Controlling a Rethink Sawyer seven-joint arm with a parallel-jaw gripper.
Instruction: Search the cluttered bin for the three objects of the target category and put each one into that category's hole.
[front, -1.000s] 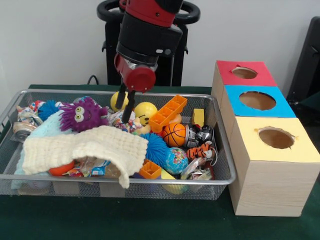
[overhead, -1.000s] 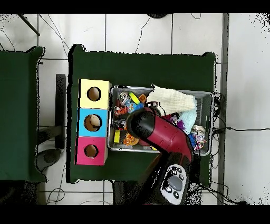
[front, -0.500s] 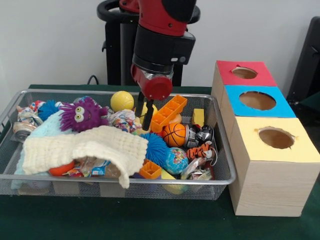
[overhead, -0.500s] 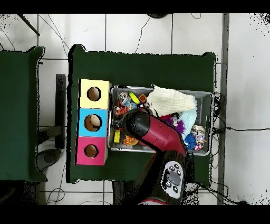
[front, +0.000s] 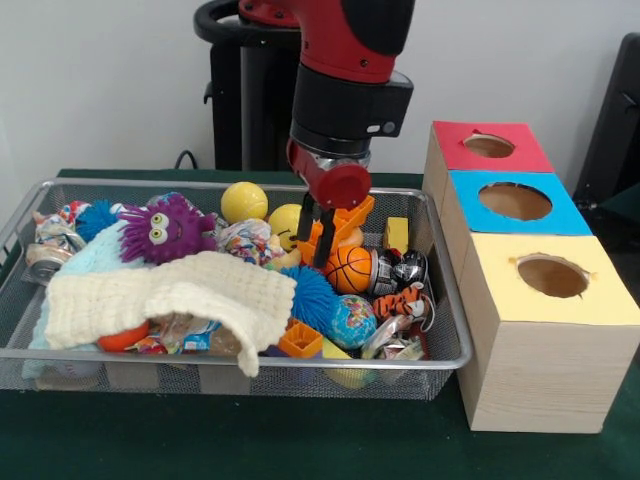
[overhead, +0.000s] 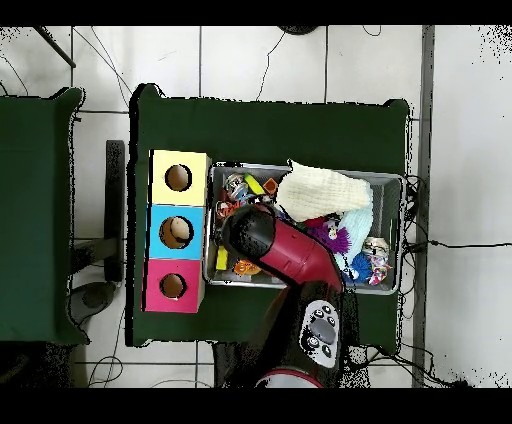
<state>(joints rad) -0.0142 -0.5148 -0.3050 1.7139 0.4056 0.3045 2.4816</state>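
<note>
My gripper (front: 313, 238) hangs open in the wire bin (front: 448, 300), empty, with its fingers (front: 323, 243) just over the long orange block (front: 343, 220). A yellow smiley ball (front: 284, 222) lies just to its left and a small basketball (front: 351, 268) just below to its right. A plain yellow ball (front: 244, 201) sits further back. Also in the bin are a blue spiky ball (front: 311, 295), a globe ball (front: 352, 320), a yellow block (front: 396, 233) and a tiger toy (front: 405, 301). In the overhead view the arm (overhead: 268, 245) hides the gripper.
A cream cloth (front: 170, 295) covers the bin's front left, with a purple furry monster (front: 165, 228) behind it. To the right stand three boxes with holes: red (front: 489, 146), blue (front: 515, 201), yellow (front: 552, 276). From above, the boxes (overhead: 176, 232) lie left of the bin (overhead: 392, 180).
The gripper has travelled to the right across the bin, from beside the plain yellow ball to over the orange block. Nothing was picked up.
</note>
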